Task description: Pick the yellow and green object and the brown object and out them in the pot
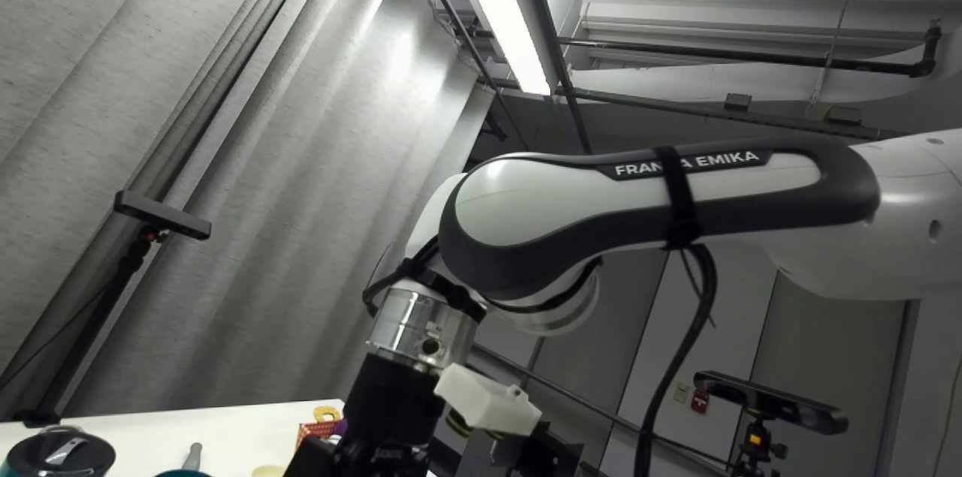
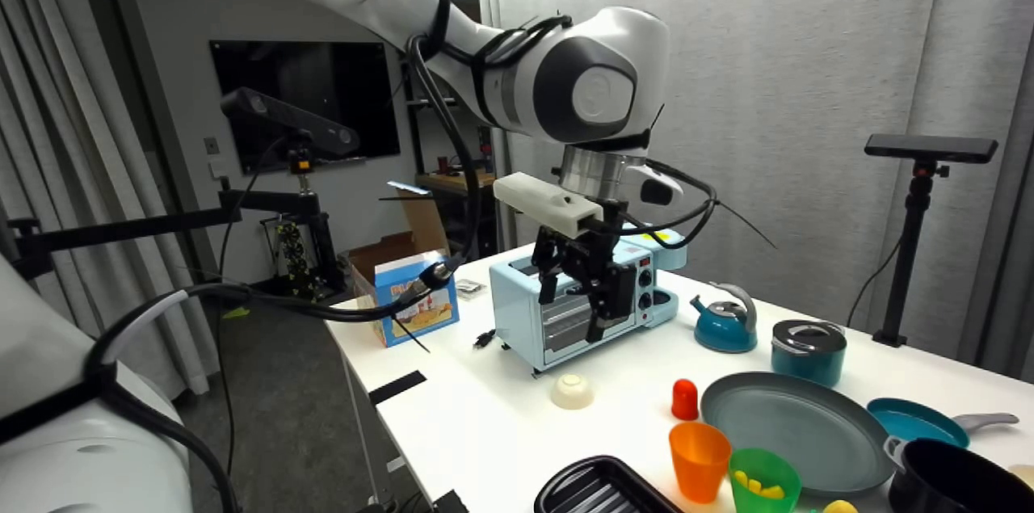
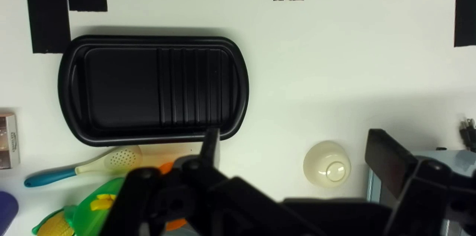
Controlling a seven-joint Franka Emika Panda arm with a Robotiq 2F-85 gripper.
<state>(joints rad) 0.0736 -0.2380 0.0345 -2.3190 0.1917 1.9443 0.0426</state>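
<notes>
A yellow and green corn-like object [image 3: 55, 225] lies at the lower left in the wrist view. It barely shows at the bottom edge of an exterior view [image 2: 840, 506]. A dark open pot [image 2: 957, 481] stands at the lower right in an exterior view; its inside bottom is hidden. A teal pot with a dark lid [image 2: 809, 351] stands behind the grey plate. I cannot make out a clearly brown loose object. My gripper [image 3: 299, 150] is open and empty, above the table. A cream upside-down bowl [image 3: 327, 163] shows between its fingers, well below them. The gripper also shows in an exterior view [image 2: 572, 307].
A black tray [image 3: 122, 87] lies near the table edge. A light blue toaster oven [image 2: 517, 311] stands behind the gripper. An orange cup [image 2: 699, 460], green cup [image 2: 763, 468], red piece [image 2: 684, 400], grey plate [image 2: 796, 432], teal pan [image 2: 917, 420] and kettle [image 2: 725, 327] stand around.
</notes>
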